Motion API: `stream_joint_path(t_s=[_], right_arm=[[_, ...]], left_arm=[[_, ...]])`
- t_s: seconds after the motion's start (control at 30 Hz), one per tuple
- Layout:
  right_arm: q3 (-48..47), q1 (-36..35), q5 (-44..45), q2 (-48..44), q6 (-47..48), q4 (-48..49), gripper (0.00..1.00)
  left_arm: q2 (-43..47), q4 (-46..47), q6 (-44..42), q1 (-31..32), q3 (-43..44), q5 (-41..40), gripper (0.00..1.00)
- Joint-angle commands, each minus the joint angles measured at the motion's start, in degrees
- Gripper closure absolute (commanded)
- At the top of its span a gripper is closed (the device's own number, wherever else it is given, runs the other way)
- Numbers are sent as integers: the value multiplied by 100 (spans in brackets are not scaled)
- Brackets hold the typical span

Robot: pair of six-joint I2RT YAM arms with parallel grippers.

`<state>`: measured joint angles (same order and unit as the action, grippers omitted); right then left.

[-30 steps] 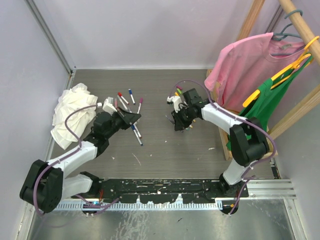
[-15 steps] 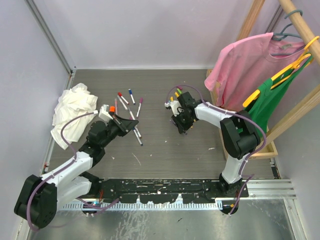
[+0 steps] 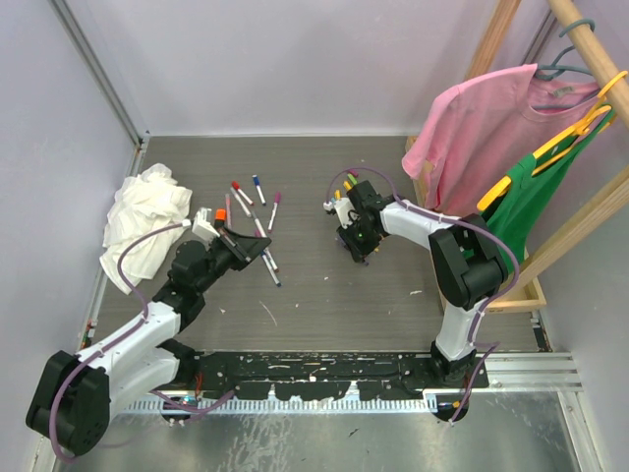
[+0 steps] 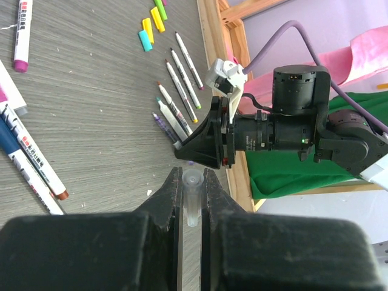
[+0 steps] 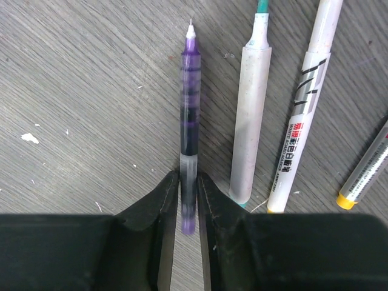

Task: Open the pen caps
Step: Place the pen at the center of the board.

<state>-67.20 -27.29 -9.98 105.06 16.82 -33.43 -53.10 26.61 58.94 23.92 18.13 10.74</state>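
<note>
Translucent tubular plastic, one pen cap point(image 4: 192, 203), is pinched in the closed left gripper point(image 4: 192, 179) above the grained table point(image 4: 91, 121). A slim purple pen point(image 5: 189, 121), uncapped, lies on the table between the right gripper's opening fingers.

Light bright, even, diffuse from above | shadows soft and short on tabletop point(image 3: 324, 295) | top view sharp, walls lean at edges | wrist views: left tool point(image 4: 191, 177) and right tool point(image 5: 188, 177) dark, blurred near lens; tabletop grain crisp

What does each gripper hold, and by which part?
Left gripper: a clear cap, by its sides. Right gripper: nothing, it has just let go of the purple pen.
</note>
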Motion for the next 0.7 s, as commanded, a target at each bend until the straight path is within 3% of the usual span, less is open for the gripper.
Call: stream_joint_path(t_s=[0.0,0.67], right_arm=[[-171,-31,110,68,-21,50,73],[-192,-22,-117,-289,-64,64,69]], left_arm=[[130,169,47,-19,-19,-20,100],[-51,582,339,-10,-160,100,100]])
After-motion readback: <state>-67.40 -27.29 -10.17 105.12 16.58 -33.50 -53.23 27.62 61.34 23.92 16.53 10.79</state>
